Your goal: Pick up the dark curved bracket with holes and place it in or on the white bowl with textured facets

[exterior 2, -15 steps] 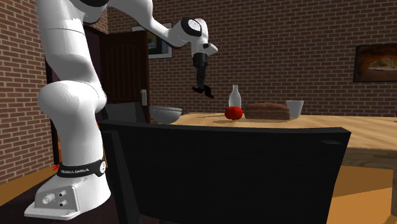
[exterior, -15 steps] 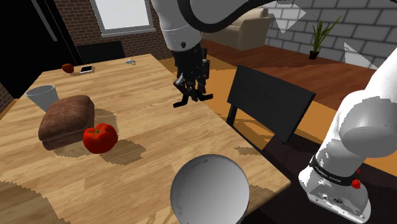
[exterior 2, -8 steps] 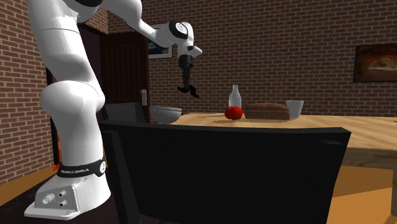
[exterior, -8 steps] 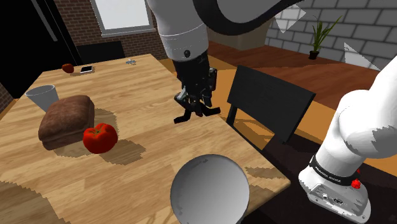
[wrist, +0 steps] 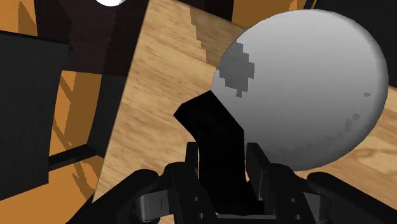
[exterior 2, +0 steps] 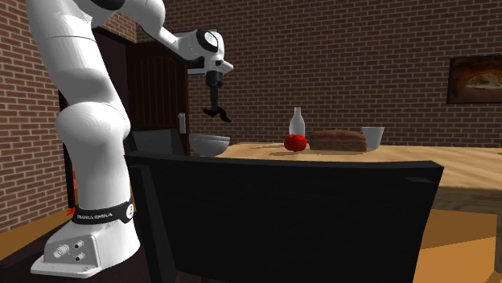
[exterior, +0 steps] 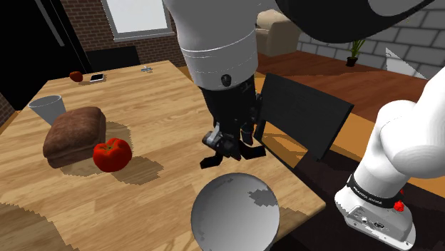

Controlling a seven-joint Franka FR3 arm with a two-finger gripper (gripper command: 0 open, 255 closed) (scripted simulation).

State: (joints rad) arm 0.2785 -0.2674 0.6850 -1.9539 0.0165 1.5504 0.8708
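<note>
I'm clamping the bracket [wrist: 210, 130] in my pincer [exterior: 229, 142], one finger [wrist: 186, 167] pressing on each side of it, and I'm holding it up in the air, well off the desk [exterior: 164, 93]. The white bowl [exterior: 214, 214] is sitting near the desk's edge. In the shoulder view it is lying just below my pincer and a little toward the stand. In the second exterior view I'm hanging almost straight over it, with clear air between us.

Looking along my fingers, the bracket is running out ahead of me, and its far tip is lining up with the bowl's near rim. Its long axis is pointing past the bowl's side, and I'm judging that its middle isn't over the hollow yet. So I'm thinking of a short move across and then down.

Nothing is standing in that path. The tomato [exterior: 112, 154], the loaf [exterior: 75, 134] and the cup [exterior: 48, 108] are sitting well apart, on the shoulder view's left. The black chair [exterior: 303, 118] is standing just beside the desk's edge, so I'm minding my wrist there. The bowl is lying empty, and I'm guessing the bracket's ends may be catching on the rim if I come down off-centre.
</note>
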